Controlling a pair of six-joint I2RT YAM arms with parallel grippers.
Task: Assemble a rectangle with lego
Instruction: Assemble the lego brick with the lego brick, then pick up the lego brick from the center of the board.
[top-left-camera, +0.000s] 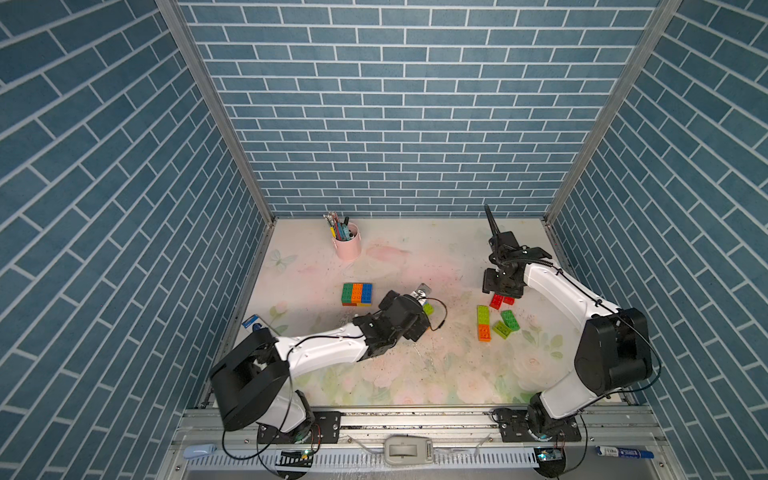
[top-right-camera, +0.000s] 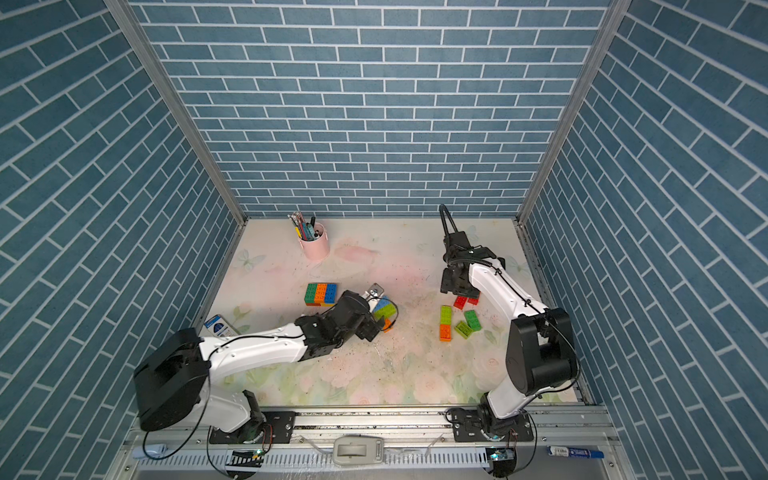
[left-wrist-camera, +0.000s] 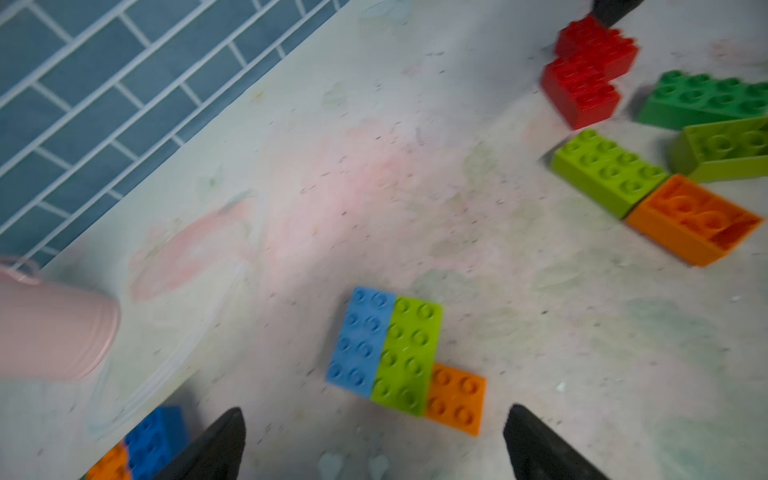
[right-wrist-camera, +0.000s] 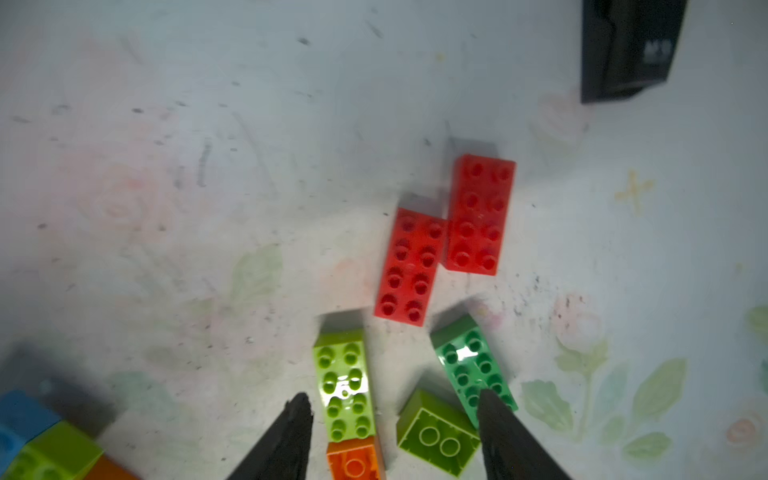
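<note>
**Rectangle part-built; both grippers empty**

I found the left gripper (left-wrist-camera: 376, 409) spread wide and holding nothing. It sat low over the counter (left-wrist-camera: 540, 332), with a light blue, lime and orange cluster (left-wrist-camera: 399, 357) just ahead of its fingertips. The right gripper (right-wrist-camera: 392, 395) was likewise parted and empty, poised over the loose pile. That pile held:

- a lime brick (right-wrist-camera: 345, 382) end to end with an orange brick (right-wrist-camera: 353, 463)
- a dark green brick (right-wrist-camera: 473, 374)
- a second lime brick (right-wrist-camera: 436, 432), tipped over with its hollow underside showing
- two red bricks (right-wrist-camera: 449, 232), side by side but offset

Further out, a green, orange and blue block (top-left-camera: 357, 294) stood squared up, with a lower layer showing at its edge. The pink pen cup (top-left-camera: 347, 245) stood well apart, near the back wall.

My judgement was that the task stood under half done. One tidy block existed, the cluster lay separate from it, and six bricks remained loose. Most pieces were glossy hard plastic, oblong, with two rows of four round studs. The counter was a matte, scuffed floral sheet.
</note>
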